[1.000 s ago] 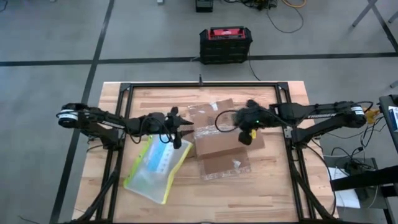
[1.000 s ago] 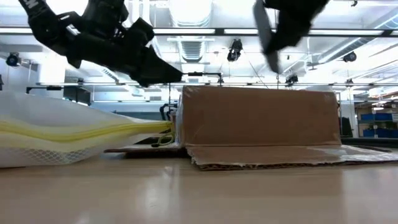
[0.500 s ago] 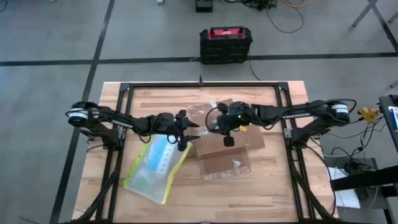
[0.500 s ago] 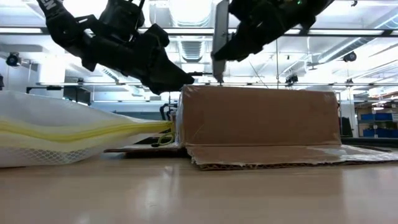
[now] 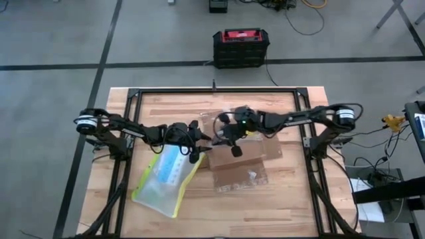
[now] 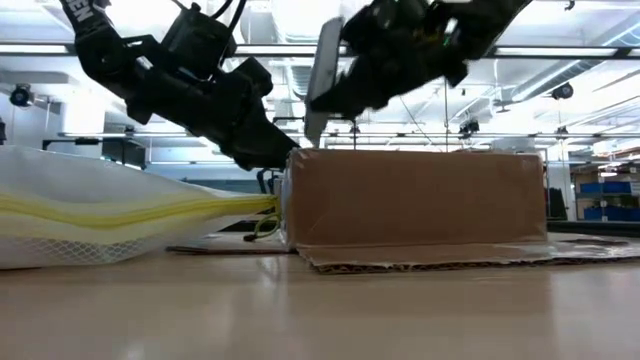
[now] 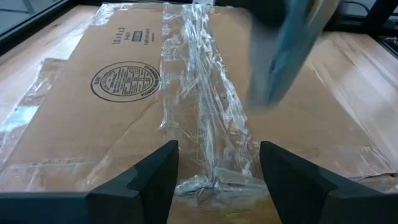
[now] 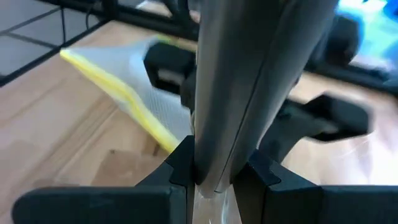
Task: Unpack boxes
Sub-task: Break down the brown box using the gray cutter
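Note:
The brown cardboard box [image 5: 240,159] lies flat mid-table, one flap [image 6: 430,255] spread on the tabletop, a crumpled clear tape strip [image 7: 205,124] running along its top. My left gripper [image 7: 217,180] is open at the box's left edge, a finger on either side of the strip's end; I cannot tell whether it touches. My right gripper [image 5: 229,135] hovers over the box's left part, shut on a thin flat grey tool [image 6: 322,80]. The clear pouch with yellow edge [image 5: 165,178] lies left of the box. My right gripper pinches the flat grey tool [image 8: 217,155] between its two fingers, which press on its two broad faces. The tool sticks out past the fingertips and slants down toward the box's top left edge [image 6: 300,152]. Whether its free end [image 6: 310,138] touches the box I cannot tell.
A black-and-red case [image 5: 240,46] stands on the floor beyond the table's far edge. A black frame [image 5: 136,96] borders the work area. Bare wood [image 5: 279,206] lies near and right of the box.
My right gripper has gone toward the table's left and down over the box, rolling as it went; the grey tool has passed from slanting one way to slanting the other, its free end now by the box's left top edge. My left gripper has sunk a little toward the box's left edge.

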`<action>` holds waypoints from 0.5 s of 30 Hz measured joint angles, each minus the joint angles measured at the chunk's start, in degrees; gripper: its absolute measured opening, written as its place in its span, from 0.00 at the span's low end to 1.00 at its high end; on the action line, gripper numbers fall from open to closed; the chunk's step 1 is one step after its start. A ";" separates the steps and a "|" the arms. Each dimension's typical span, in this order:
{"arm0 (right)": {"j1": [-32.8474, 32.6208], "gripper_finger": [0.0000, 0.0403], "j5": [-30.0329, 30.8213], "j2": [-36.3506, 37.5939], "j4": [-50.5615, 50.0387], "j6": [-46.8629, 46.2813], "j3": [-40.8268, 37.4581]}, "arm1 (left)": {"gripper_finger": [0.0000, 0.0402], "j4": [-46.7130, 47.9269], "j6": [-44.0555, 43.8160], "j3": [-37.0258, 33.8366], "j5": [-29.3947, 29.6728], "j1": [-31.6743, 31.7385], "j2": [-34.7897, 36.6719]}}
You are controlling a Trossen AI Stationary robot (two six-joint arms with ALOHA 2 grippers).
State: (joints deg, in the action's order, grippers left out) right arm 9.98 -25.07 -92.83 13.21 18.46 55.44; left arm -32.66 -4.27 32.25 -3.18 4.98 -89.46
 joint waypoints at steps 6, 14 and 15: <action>-0.11 0.14 -0.57 -3.68 3.83 1.06 2.78 | 0.52 1.55 -0.43 -0.32 0.35 -0.88 -0.12; -0.04 0.14 -0.86 -4.45 3.78 1.66 3.13 | 0.50 2.59 -0.95 -0.68 0.79 -1.45 -0.04; -0.05 0.14 -0.90 -4.96 3.57 1.64 3.11 | 0.50 2.59 -0.87 -0.68 0.86 -1.45 -0.07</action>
State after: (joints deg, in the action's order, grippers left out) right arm 9.93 -25.97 -97.78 16.78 20.10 58.55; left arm -30.06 -5.15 31.57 -2.32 3.53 -89.53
